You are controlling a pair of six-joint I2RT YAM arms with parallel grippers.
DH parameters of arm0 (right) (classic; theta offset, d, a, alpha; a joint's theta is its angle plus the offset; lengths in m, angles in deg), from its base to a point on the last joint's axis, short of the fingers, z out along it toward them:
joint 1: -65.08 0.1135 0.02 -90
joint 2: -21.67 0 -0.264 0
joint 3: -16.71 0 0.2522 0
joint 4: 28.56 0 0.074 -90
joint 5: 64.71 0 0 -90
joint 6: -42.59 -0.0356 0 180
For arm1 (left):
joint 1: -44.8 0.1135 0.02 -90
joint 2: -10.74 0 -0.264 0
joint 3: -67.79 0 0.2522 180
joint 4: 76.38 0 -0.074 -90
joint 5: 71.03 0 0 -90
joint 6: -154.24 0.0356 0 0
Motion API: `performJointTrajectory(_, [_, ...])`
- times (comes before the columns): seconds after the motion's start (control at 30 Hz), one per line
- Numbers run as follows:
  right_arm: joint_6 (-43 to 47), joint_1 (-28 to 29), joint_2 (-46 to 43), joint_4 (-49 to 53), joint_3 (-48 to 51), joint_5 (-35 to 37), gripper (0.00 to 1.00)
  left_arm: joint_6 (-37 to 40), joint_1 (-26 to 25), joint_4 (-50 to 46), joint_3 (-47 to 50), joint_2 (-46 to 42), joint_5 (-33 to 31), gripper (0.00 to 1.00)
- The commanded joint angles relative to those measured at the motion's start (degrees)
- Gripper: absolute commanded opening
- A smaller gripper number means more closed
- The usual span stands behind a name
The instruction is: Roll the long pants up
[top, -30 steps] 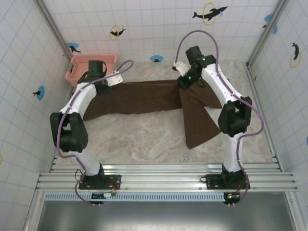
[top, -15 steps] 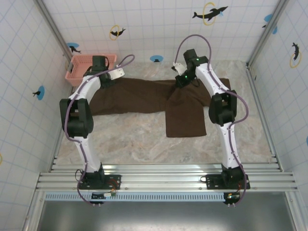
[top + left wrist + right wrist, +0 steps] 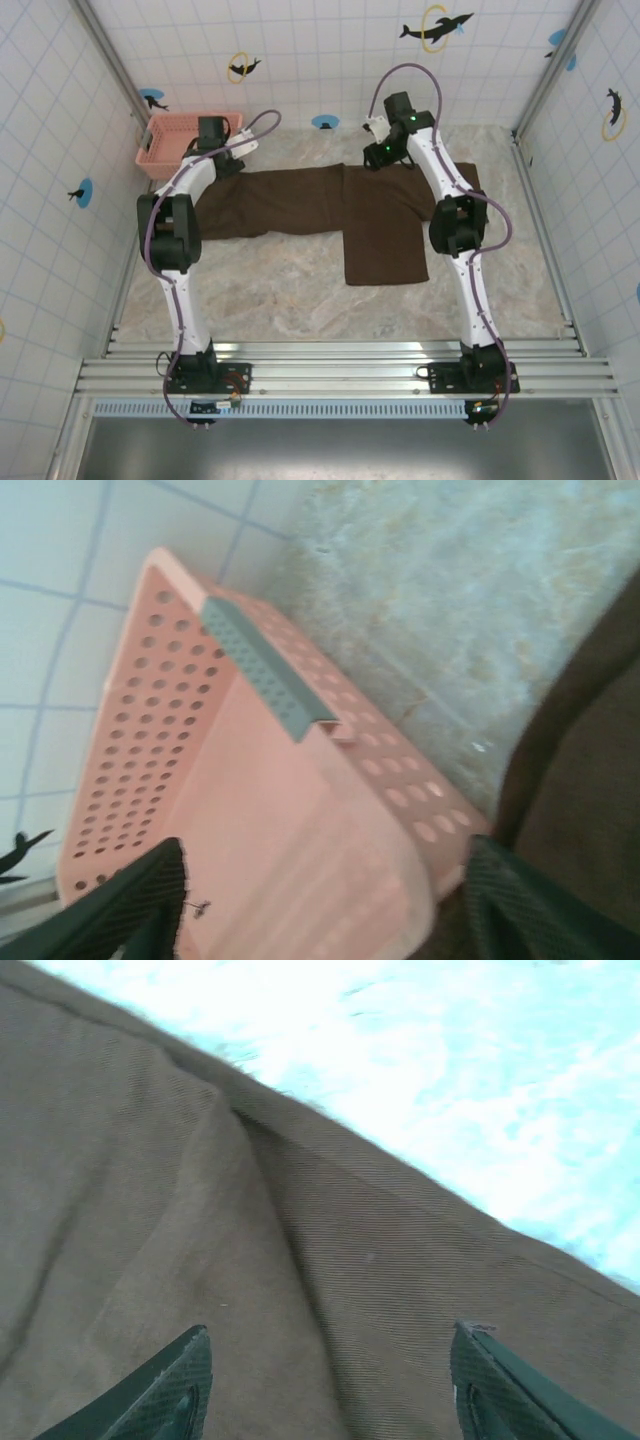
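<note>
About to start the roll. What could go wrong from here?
The left gripper is open by the basket, so it could catch that instead of the pants. The pants lie in an L, so a roll may skew. A crease under the open right gripper could get rolled in.

top: high behind, whole table [image 3: 300, 290] | left wrist: close, shares basket [image 3: 250, 810] | right wrist: close, shares long pants [image 3: 250, 1260]

I am looking at a pink perforated basket [image 3: 160, 140] [image 3: 130, 740] sitting in the far left corner of the pale marbled table [image 3: 280, 290], against the white tiled wall [image 3: 300, 60]. Dolphin stickers [image 3: 436, 27] are dotting that wall.
</note>
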Motion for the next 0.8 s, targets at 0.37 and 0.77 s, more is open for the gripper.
performJointTrajectory(0.37, [1.42, 17.22, -33.32, -1.79, 48.58, 10.23, 0.65, -8.88, 0.23, 2.92, 10.79, -11.44, -6.05, 0.88])
performJointTrajectory(0.77, [-10.92, 28.47, -36.08, -14.21, 68.21, 7.69, 0.61, -11.59, 0.29, 2.37, 13.02, -16.08, -6.82, 0.88])
